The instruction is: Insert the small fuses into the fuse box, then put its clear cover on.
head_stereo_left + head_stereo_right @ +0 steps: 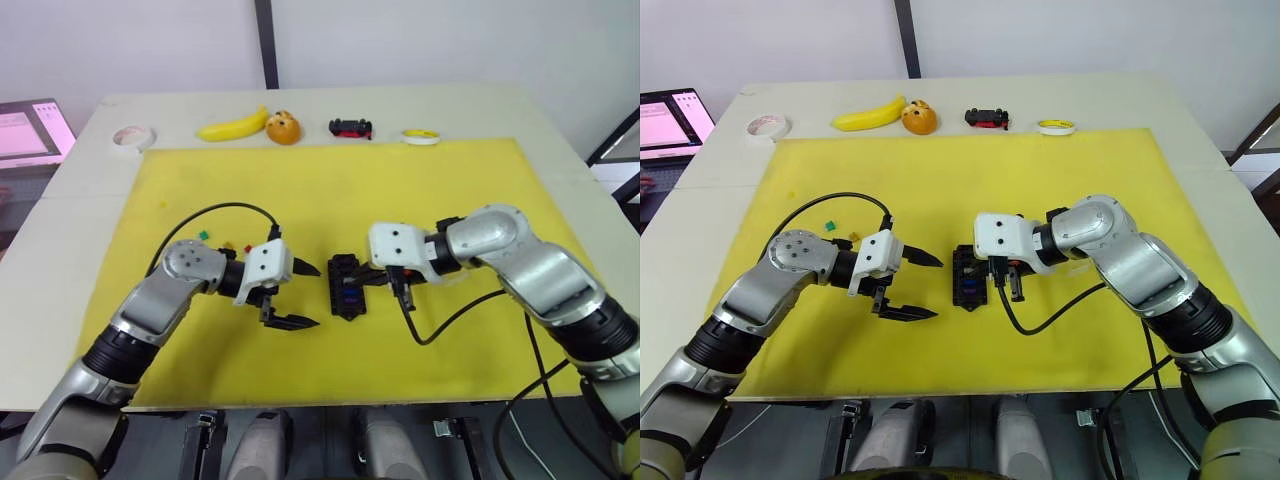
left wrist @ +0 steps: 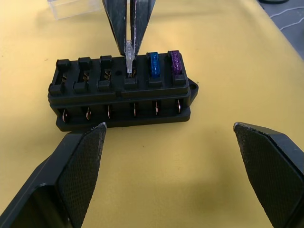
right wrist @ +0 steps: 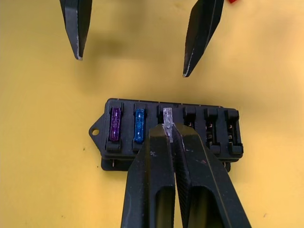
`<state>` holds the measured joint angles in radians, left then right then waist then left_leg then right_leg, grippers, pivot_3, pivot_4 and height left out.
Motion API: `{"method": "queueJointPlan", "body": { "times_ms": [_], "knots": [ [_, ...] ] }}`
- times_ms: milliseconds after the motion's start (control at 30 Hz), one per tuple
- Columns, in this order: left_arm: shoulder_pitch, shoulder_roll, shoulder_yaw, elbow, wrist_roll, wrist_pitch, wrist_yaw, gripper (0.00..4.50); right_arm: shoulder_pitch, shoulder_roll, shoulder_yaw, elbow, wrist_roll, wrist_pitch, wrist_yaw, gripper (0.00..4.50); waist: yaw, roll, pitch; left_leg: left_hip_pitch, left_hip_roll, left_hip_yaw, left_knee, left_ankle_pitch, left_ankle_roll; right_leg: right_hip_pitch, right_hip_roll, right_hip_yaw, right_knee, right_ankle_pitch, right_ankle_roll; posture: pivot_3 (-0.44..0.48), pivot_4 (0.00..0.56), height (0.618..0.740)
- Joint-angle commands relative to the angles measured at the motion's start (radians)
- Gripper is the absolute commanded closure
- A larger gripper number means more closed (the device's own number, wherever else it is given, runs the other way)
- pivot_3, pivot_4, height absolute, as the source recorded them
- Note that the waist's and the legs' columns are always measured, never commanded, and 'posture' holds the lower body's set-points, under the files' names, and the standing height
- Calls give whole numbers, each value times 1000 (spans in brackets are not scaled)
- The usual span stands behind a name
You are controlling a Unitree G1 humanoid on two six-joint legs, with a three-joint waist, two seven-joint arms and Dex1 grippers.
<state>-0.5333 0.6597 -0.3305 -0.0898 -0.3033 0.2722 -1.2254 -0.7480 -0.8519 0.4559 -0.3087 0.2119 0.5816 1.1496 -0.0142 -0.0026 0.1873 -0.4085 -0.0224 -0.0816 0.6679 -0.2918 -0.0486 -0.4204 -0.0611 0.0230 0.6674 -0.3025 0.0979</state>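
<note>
Yellow mat [image 1: 450, 190], fuse box [image 1: 345, 285] mid-mat btwn our grippers. Right gripper [image 3: 169, 127] pinched on grey fuse [image 3: 167, 116], seating it in 3rd slot; push straight down next. Left gripper [image 1: 300, 295] wide open, empty.

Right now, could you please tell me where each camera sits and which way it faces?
Head stereo pair: looks down over both arms at the fuse box on the yellow mat.
Left wrist: faces the box along the open left tool.
Right wrist: looks down its right tool, shut on the grey fuse.
All share the box.
</note>
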Motion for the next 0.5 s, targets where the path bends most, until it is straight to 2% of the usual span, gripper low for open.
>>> {"method": "queueJointPlan", "body": {
  "times_ms": [33, 500],
  "knots": [
    [-7, -6, 30, -41, -3, 2, 5, 27, -1, 7, -30, -13, -12, -14, 13, 4500, 0, 0, 0, 0, 0, 0, 0, 0, 0, 0, 0, 0, 0, 0, 0, 0, 150, 740],
    [-6, -15, 31, -63, -6, 23, 12, 27, 1, 25, -34, -1, -43, -15, 29, 4500, -1, 0, 0, 0, 0, 0, 1, 1, -1, 0, 0, 0, 2, 0, 0, 0, 150, 740]
  ]
}}
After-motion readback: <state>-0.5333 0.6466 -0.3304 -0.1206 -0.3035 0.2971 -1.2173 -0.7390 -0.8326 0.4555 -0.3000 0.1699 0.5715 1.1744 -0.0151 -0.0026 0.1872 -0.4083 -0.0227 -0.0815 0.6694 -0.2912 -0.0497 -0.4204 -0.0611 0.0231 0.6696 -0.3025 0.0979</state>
